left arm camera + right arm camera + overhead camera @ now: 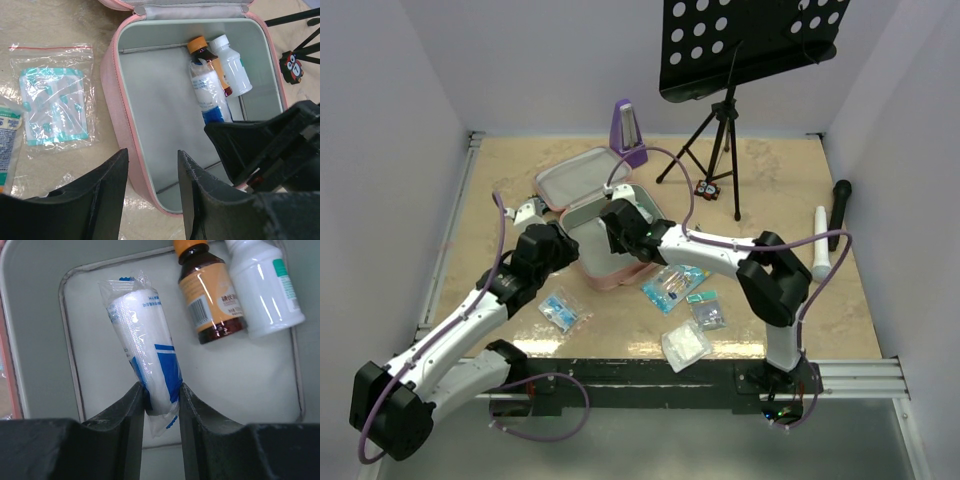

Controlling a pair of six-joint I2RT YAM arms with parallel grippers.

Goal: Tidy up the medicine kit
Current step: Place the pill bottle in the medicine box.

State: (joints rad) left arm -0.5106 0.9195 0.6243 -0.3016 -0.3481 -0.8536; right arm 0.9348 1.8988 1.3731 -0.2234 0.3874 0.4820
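The top view shows the pink medicine kit (pixel 603 279) lying open in the middle of the beige marbled tabletop (pixel 770 180), with both arms reaching to it, but it hides what is inside. The right wrist view shows it: the right hand (pixel 161 390) is clenched on the lower end of a wrapped gauze roll (pixel 142 335), over the grey lining. Beside the roll lie a brown bottle (pixel 210 295) with an orange cap and a white bottle (pixel 262 285), touching each other. Only the left wrist view shows the left hand (pixel 152 160) clearly: its fingers are spread and grasp nothing, above the near pink wall of the kit. It also shows a zip bag of dressings (pixel 55 100) just left of the kit. Behind the kit stand a purple metronome (pixel 628 132) and a black music stand (pixel 750 40). A black microphone (pixel 840 210) lies at the right. Pale walls close the tabletop on three sides.
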